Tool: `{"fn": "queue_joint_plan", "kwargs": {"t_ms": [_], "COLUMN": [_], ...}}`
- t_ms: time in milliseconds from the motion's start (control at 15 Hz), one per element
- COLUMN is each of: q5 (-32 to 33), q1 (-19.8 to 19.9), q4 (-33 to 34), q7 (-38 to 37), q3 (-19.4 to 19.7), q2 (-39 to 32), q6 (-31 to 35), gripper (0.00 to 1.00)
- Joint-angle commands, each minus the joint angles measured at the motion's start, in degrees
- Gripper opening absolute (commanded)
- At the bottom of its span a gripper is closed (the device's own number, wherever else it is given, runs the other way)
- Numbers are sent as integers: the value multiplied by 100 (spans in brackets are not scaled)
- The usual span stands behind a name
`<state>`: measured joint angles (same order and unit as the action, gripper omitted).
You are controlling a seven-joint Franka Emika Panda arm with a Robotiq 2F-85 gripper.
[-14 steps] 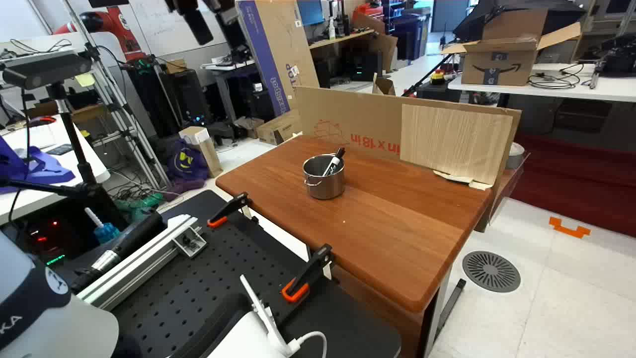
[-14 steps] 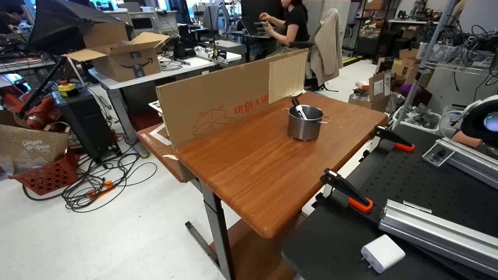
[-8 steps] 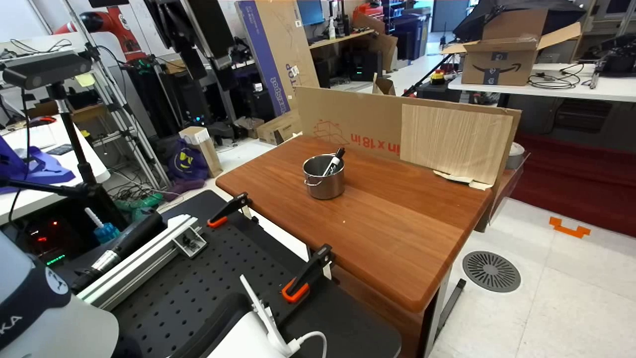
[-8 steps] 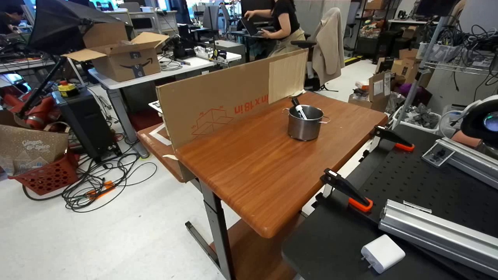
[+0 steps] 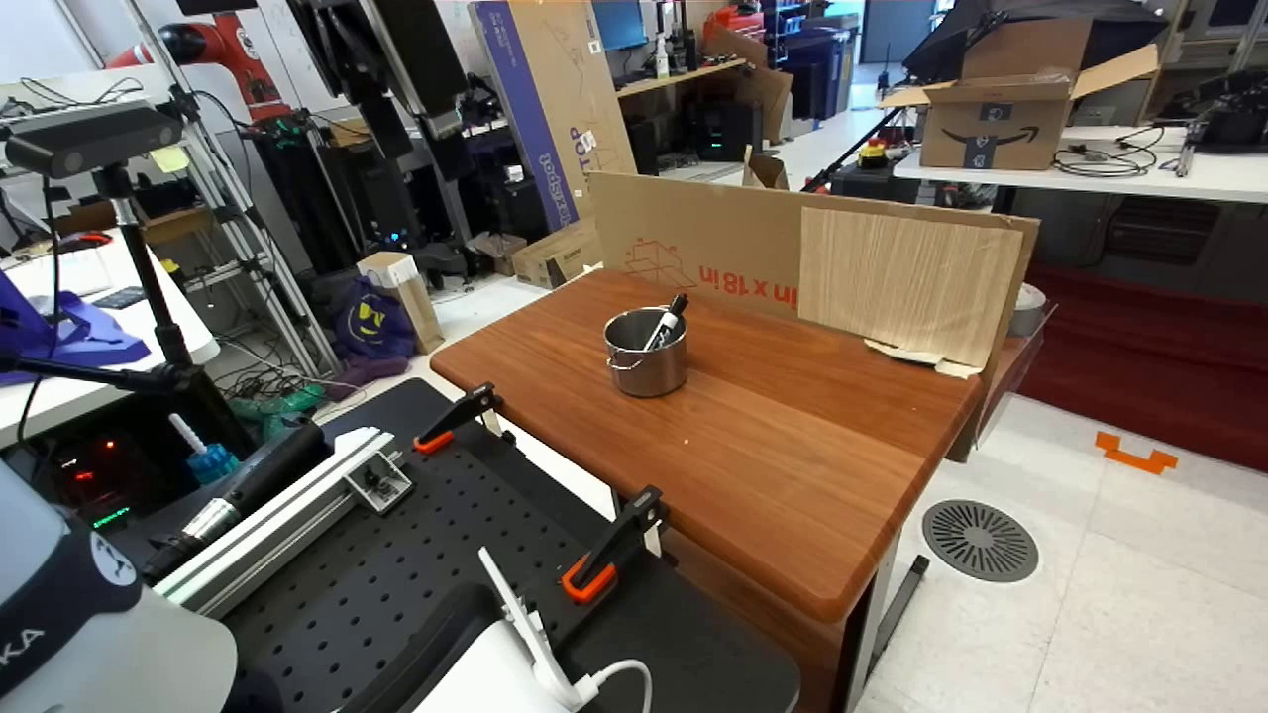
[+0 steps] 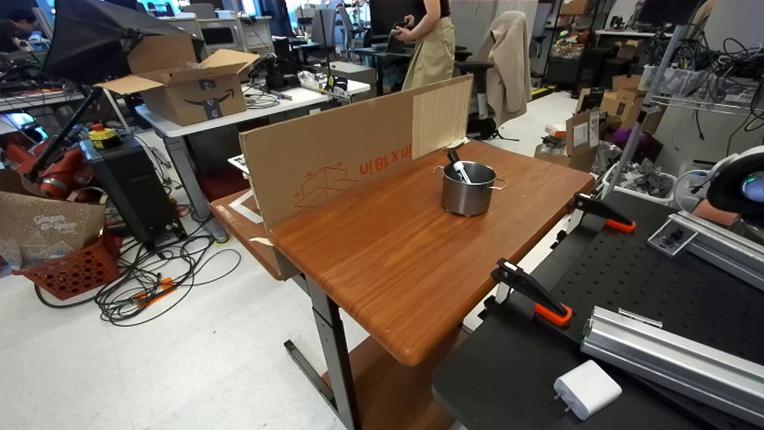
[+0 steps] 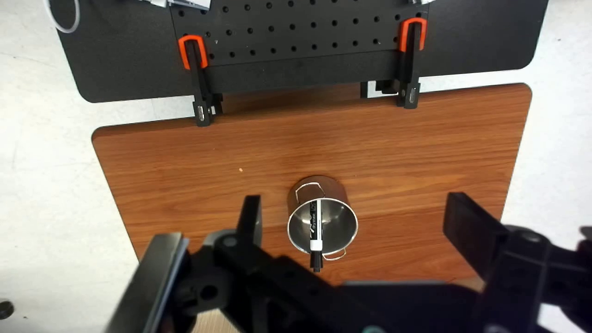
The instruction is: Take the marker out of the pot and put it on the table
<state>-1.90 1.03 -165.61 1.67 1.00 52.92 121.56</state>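
The marker has a black and white body and a black cap. It leans inside the round grey metal pot, its capped end sticking out over the rim; both also show in an exterior view, the marker and the pot. The pot stands upright on the reddish-brown table. In the wrist view my gripper is wide open with nothing between its fingers. It is high above the table, and the marker shows between the fingers, nearer the left one. My gripper also shows at the top left in an exterior view.
A cardboard panel stands along the table's far edge. Two black and orange clamps hold the near edge beside the black perforated bench. A person is in the background.
My gripper came lower into an exterior view between the first and second moments and looks still since. The person in the background has stood up. The pot and marker have not moved.
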Motion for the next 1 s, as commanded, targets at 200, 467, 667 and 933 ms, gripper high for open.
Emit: {"fn": "queue_joint_plan", "kwargs": {"t_ms": [200, 467, 667, 933], "q5": [19, 4, -3, -42], "q1": [-17, 18, 30, 30], "q4": [13, 201, 391, 680], "q7": [-13, -118, -203, -300], "q3": [19, -16, -32, -13], "q2": [1, -258, -621, -1257], "q6": [-19, 223, 380, 705], "gripper": [100, 100, 100, 100]}}
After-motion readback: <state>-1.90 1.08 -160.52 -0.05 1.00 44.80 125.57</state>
